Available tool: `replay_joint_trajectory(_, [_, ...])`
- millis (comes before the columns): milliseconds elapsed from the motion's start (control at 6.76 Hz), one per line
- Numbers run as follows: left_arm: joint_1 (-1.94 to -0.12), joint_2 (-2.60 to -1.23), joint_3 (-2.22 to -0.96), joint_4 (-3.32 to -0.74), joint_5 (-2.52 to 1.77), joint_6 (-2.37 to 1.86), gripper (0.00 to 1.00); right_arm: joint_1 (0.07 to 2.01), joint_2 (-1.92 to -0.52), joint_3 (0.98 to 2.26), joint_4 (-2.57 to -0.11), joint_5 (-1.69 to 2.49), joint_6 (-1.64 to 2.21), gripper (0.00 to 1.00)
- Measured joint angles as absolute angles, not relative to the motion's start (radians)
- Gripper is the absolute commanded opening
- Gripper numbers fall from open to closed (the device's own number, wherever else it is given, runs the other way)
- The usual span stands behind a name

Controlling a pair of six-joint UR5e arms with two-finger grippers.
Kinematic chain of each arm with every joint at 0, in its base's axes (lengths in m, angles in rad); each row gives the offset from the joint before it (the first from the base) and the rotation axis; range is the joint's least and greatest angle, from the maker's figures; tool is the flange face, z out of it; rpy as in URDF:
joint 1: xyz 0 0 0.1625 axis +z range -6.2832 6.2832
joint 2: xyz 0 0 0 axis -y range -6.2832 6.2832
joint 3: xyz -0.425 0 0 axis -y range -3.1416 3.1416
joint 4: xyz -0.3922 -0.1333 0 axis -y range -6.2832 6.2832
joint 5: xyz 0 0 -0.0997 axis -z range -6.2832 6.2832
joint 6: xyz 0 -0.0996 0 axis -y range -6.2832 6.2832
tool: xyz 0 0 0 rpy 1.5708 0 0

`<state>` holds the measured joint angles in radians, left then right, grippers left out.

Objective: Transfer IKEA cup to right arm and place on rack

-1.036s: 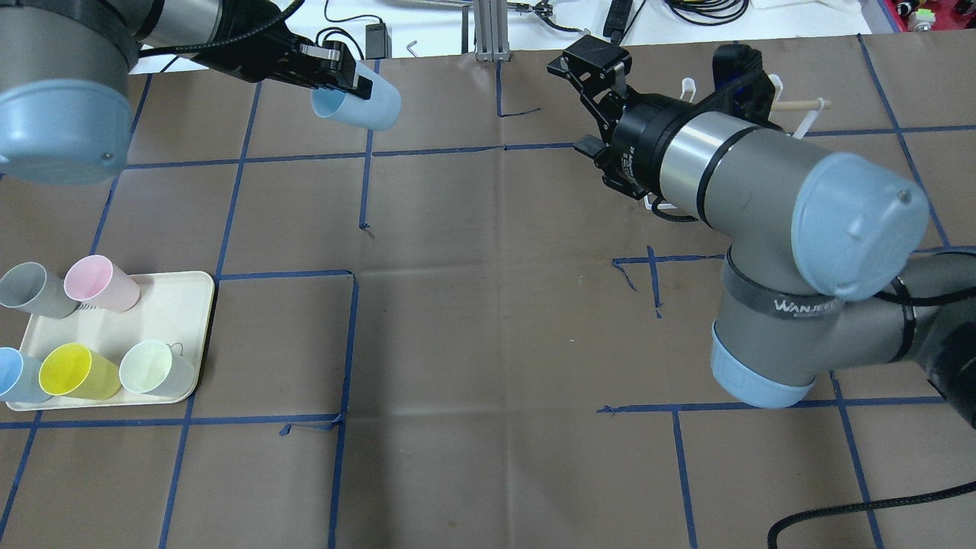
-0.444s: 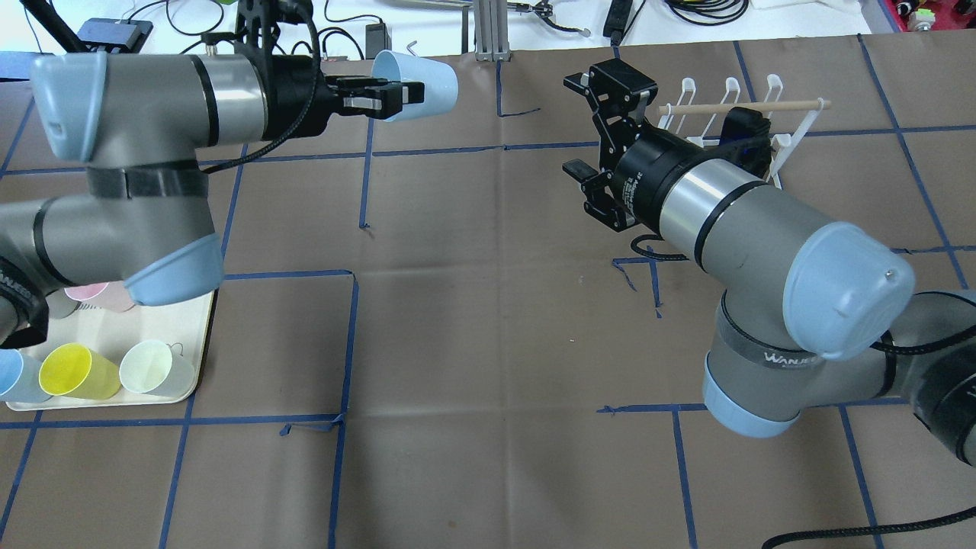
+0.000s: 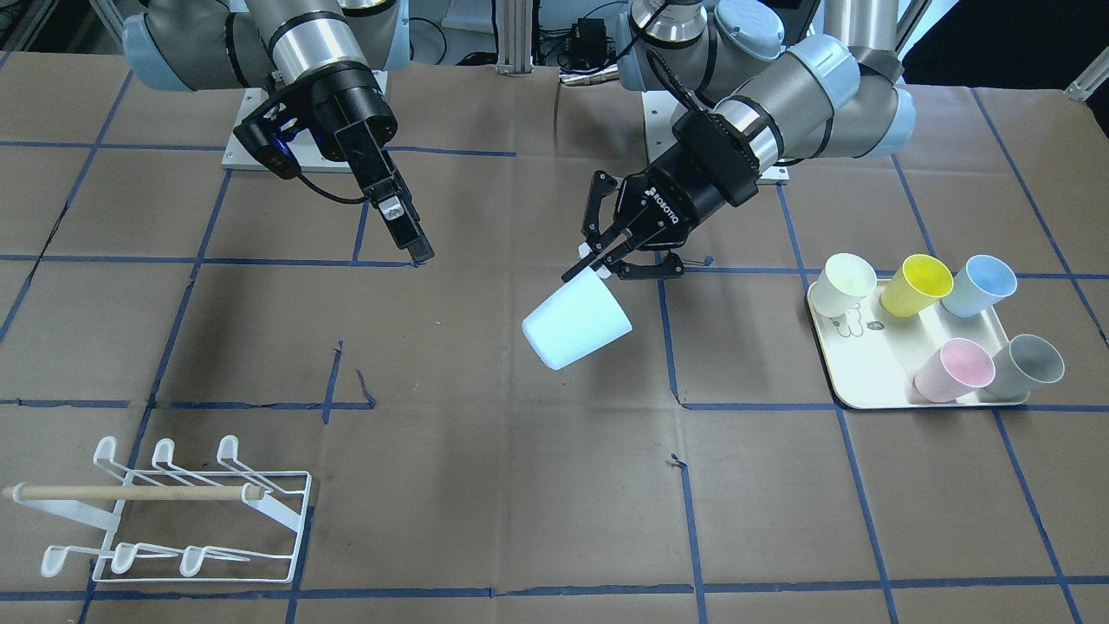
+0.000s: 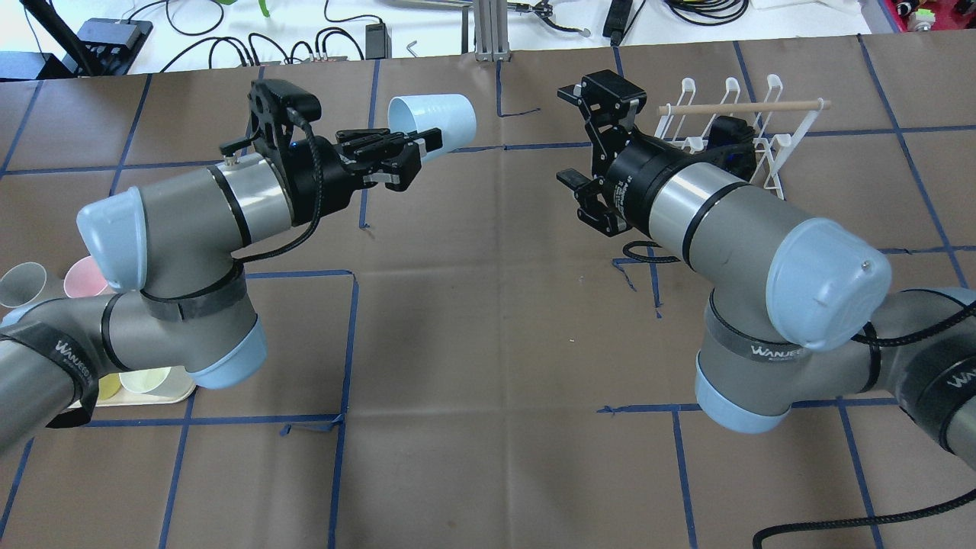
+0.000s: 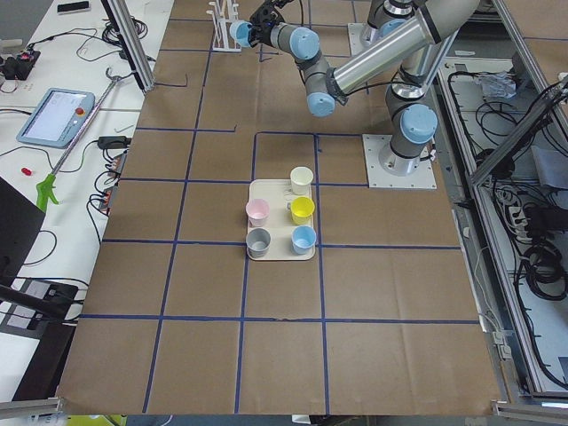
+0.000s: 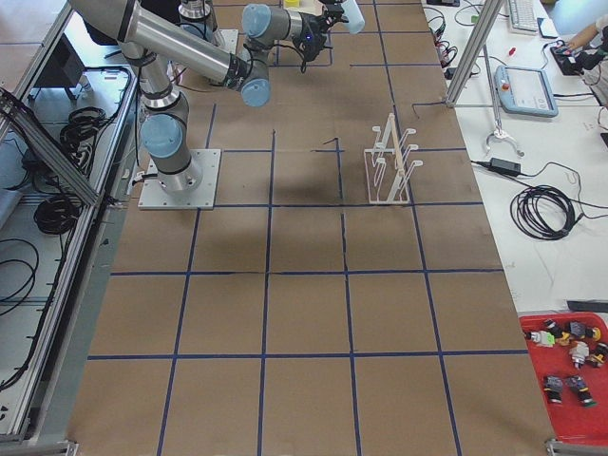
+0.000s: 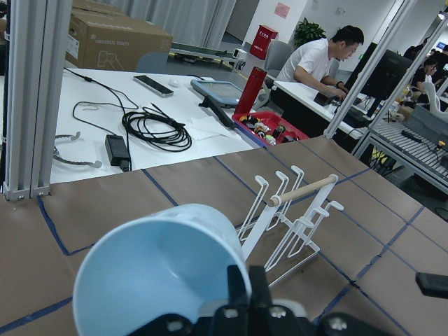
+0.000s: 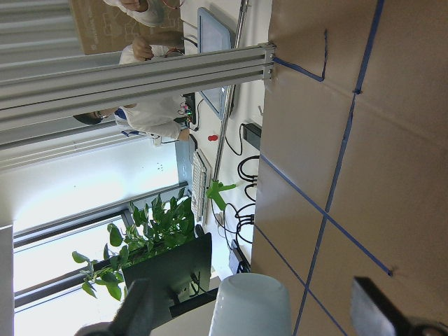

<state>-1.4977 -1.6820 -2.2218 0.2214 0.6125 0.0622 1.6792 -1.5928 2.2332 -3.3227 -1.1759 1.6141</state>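
The pale blue IKEA cup (image 4: 441, 118) hangs on its side above the table, and my left gripper (image 4: 418, 145) is shut on its rim. In the front view the cup (image 3: 576, 322) dangles below that gripper (image 3: 595, 263), mouth toward the arm. My right gripper (image 4: 581, 133) is open and empty, a short gap to the cup's right, facing it. The right wrist view shows the cup (image 8: 252, 304) between blurred fingers (image 8: 378, 315), still apart. The white wire rack (image 4: 732, 114) stands behind the right arm; the rack (image 3: 173, 511) holds nothing.
A cream tray (image 3: 866, 377) on my left side carries several cups: cream, yellow, blue, pink, grey. My left arm hides part of the tray (image 4: 171, 393) from overhead. An aluminium post (image 4: 488, 30) and cables lie past the far table edge.
My left arm has swung the cup to the right and lowered toward the table's middle. The right gripper has shifted slightly and stays open.
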Motion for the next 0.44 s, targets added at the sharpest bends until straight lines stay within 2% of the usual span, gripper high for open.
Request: replay_joint_trajectory(444, [-1.502,-1.683,-2.257,0.301,0.534,0.009,0.03,1.714,-1.532,2.193,-3.321,-1.182,1.645,0.99])
